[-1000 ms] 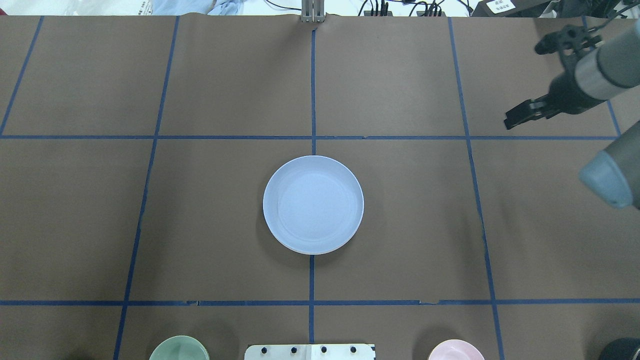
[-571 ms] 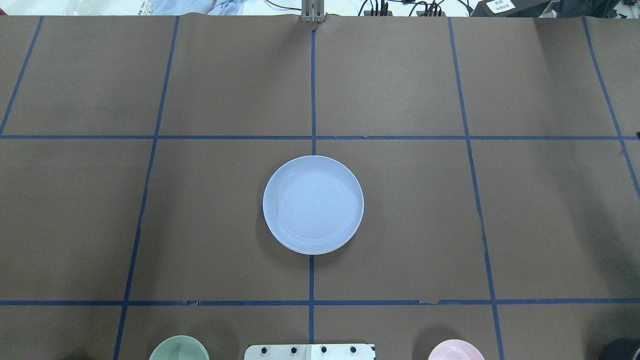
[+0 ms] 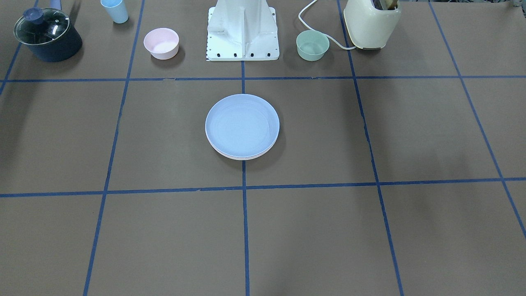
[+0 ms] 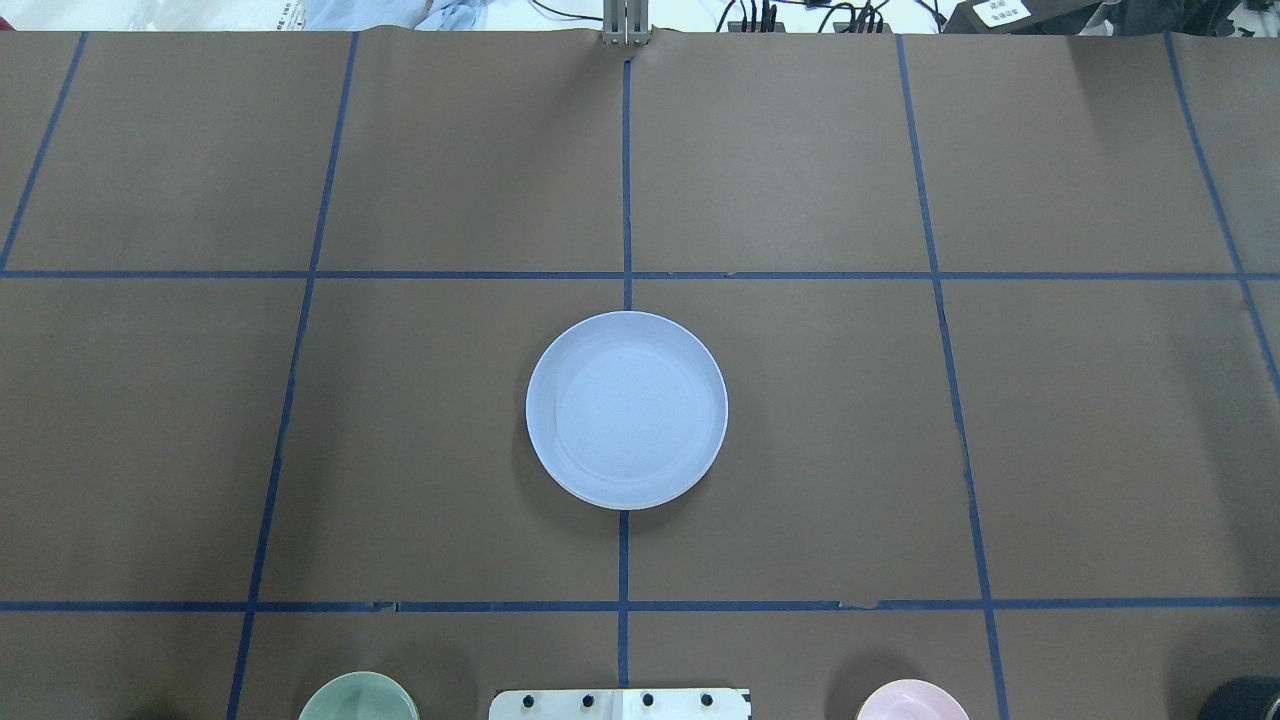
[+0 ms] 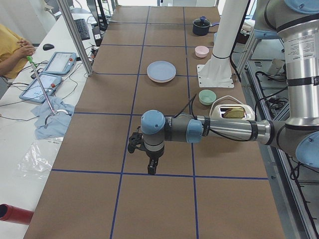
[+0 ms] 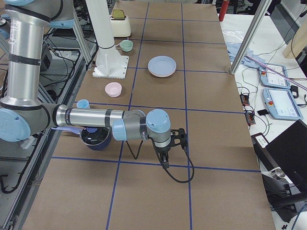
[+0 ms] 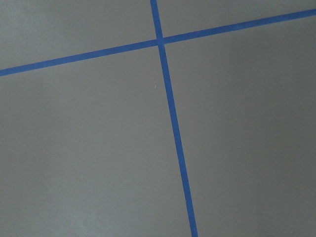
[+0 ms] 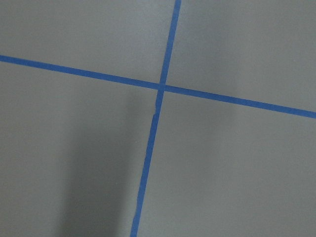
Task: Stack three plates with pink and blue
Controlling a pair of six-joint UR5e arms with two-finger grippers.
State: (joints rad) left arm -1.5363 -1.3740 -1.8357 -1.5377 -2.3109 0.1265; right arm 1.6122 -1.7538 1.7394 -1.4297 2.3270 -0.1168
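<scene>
Black and pointing straight down, the left end effector [image 5: 151, 168] hangs well above the brown paper-covered table [image 4: 900, 450], close to a crossing of blue tape lines [image 7: 160, 41]. It shows only in a side view, so I cannot tell whether its fingers are apart or together. Its wrist camera sees only paper and tape.

The right end effector [image 6: 164, 160] hangs the same way near the opposite end of the table, also high over a tape line. It too shows only from the side, so its state cannot be told.

Both end effectors are well apart from the plates. Roughly midway between them, at the table's centre, sits the light blue plate [image 4: 626, 408] on top of a neat stack. Two paler rims [image 3: 242, 157] show beneath it; their colours are too faint to tell.

Toward the robot from the left end effector are a cream toaster [image 3: 372, 22] and a green bowl [image 3: 312, 45]. Near the right end effector's arm are a dark lidded pot [image 3: 47, 33], a small blue cup [image 3: 115, 10] and a pink bowl [image 3: 161, 42].
</scene>
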